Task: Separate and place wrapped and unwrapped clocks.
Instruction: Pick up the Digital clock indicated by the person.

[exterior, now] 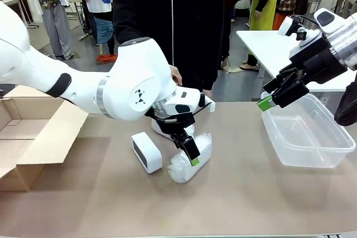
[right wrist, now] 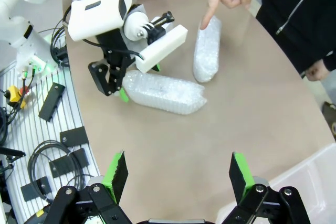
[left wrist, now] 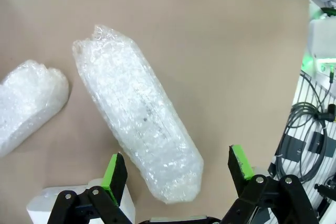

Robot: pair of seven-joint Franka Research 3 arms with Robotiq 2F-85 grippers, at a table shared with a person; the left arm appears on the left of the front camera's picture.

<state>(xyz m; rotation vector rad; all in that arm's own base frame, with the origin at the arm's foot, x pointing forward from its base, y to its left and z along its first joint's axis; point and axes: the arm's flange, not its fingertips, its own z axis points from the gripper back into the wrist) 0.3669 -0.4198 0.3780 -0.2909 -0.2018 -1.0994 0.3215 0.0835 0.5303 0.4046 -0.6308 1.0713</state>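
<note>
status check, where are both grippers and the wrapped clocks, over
Left gripper open, straddling end of nearer wrapped bundle. Right gripper open, empty, by clear bin. Person's finger pointing at second wrapped bundle; unwrapped clock close alongside.

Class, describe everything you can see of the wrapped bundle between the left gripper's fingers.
The wrapped bundle is an oblong of clear-white bubble wrap with rounded ends. It lies flat on the brown table, apart from the other bundle. The open left gripper straddles one end; its pads seem not to touch.
</note>
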